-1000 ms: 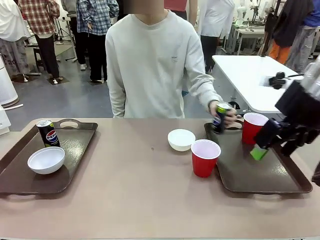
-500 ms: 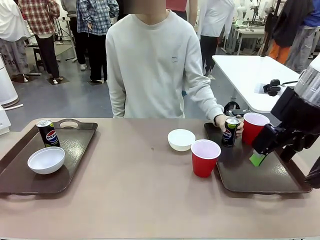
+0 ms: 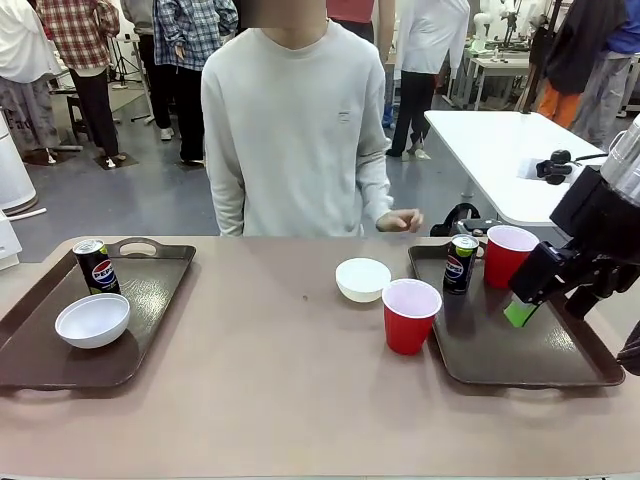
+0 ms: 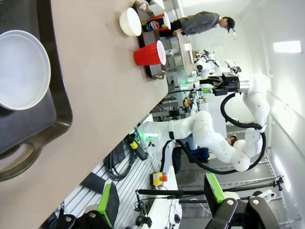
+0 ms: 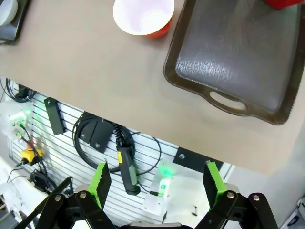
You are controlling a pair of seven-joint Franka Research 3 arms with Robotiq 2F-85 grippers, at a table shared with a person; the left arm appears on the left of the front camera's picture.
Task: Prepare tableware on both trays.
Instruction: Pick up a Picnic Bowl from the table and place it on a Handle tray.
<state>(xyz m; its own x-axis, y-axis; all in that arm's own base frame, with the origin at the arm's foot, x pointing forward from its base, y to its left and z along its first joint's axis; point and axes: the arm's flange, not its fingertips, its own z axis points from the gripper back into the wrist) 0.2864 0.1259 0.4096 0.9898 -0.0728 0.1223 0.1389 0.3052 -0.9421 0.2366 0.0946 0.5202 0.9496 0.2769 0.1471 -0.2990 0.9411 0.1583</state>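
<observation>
Left gripper (image 4: 161,200) and right gripper (image 5: 156,180): both pincers are standing wide, holding nothing; the right one is hovering over the right tray (image 3: 480,350) near its right rim and hiding part of that rim. Both trays are lying with long axes running from the table's near edge to its far edge; the left tray (image 3: 150,290) is being cut off at the picture's left. Left-tray bowl (image 3: 92,320) is sitting mouth up toward the near end. Loose cup (image 3: 410,315) is standing upright on the table, just beside the right tray's left rim. Loose bowl (image 3: 363,279) is sitting farther back, mouth up. Left can (image 3: 96,267) and right can (image 3: 460,264) are standing upright at their trays' far left corners. Tray cup (image 3: 508,256) is standing just beside the right can. The person's hand (image 3: 402,220) is hanging beyond the far edge.
</observation>
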